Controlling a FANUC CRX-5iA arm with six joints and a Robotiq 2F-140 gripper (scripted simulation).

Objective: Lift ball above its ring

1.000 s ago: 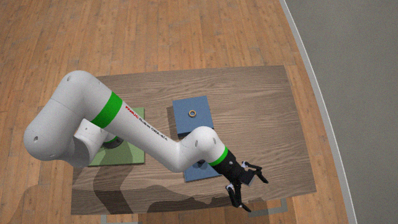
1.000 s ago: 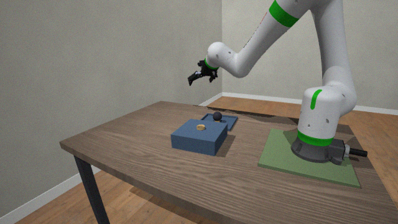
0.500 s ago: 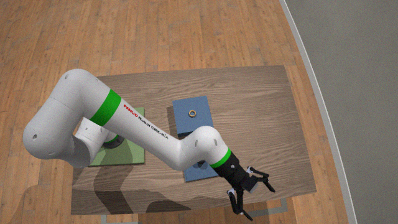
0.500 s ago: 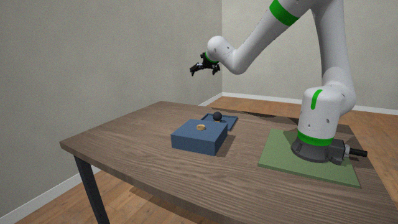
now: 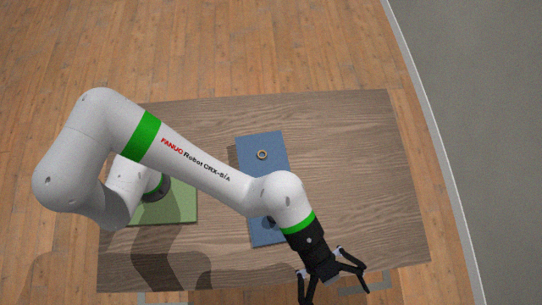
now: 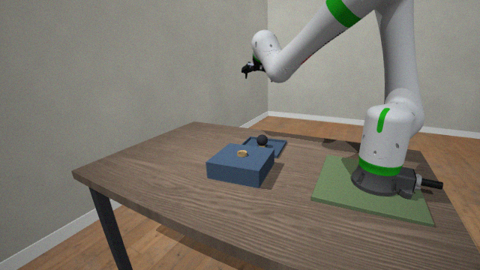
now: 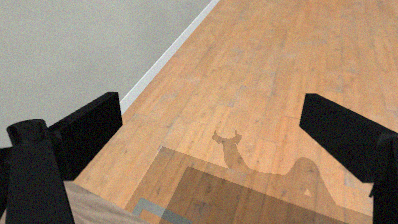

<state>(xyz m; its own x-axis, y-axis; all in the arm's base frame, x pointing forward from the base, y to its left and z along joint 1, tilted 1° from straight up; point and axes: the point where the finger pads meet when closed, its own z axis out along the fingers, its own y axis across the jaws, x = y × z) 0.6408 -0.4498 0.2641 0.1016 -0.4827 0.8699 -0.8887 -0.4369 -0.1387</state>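
Note:
A small dark ball (image 6: 262,140) sits on a low blue pad (image 6: 276,145) at the far side of the table, on a ring that barely shows beneath it. In the top view the ball (image 5: 269,219) peeks out from under the arm's wrist joint. A taller blue box (image 6: 240,166) (image 5: 254,148) beside it carries an empty gold ring (image 6: 242,153) (image 5: 262,154). My gripper (image 5: 334,294) (image 6: 247,70) (image 7: 211,109) is open and empty. It is high in the air, past the table's edge, and points out over the floor, well away from the ball.
The arm's base stands on a green mat (image 6: 337,191) (image 5: 182,207) on the wooden table (image 6: 169,180) (image 5: 360,191). The wrist view shows only floor, wall and a table corner (image 7: 85,210).

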